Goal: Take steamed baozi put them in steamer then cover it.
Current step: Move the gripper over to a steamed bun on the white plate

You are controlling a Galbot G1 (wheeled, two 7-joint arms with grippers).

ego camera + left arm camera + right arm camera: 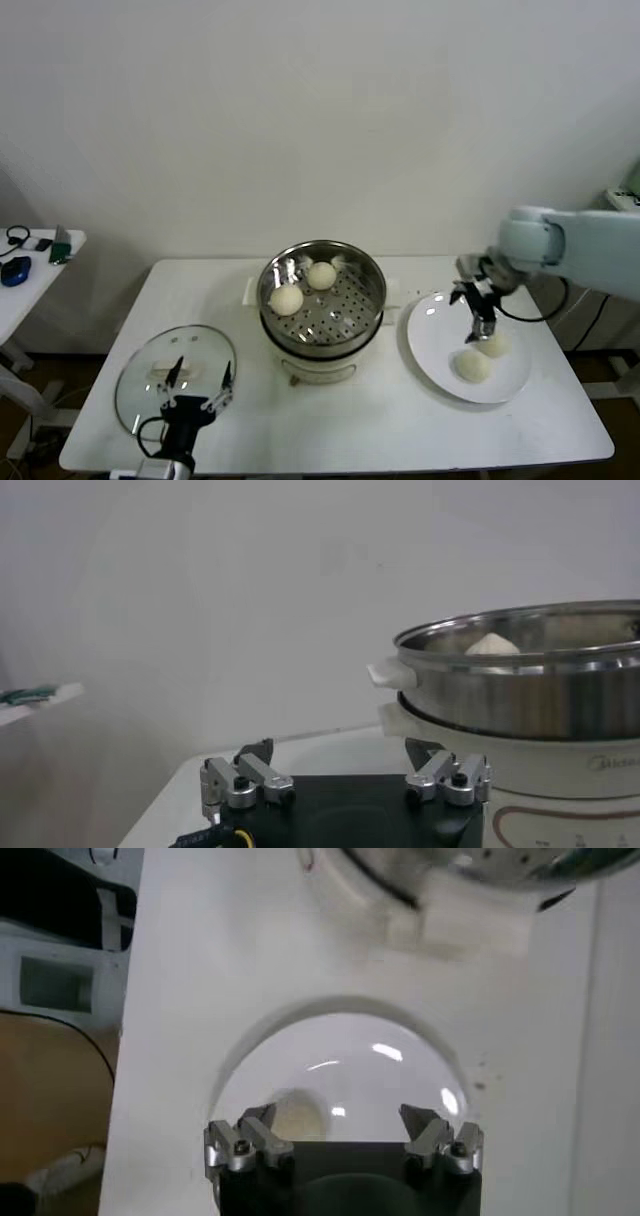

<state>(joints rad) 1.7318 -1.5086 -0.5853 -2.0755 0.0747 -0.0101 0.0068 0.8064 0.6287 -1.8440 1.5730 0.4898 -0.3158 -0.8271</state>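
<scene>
One faint "Midea" mark on the steamer (560, 715) base.

Soft, even light fills the head view, the wall brightest in the middle and greying toward the corners, while the steamer (322, 300) casts only a faint shadow on the white table (340, 415) and the cover (176, 379) shows pale sheen at lower left. In the left wrist view the scene is dimmer and hazy, with bright streaks along the steel rim at right. The right wrist view is blurred, with small white glints on the plate (340, 1073) at centre and a soft shadow along its upper edge.
</scene>
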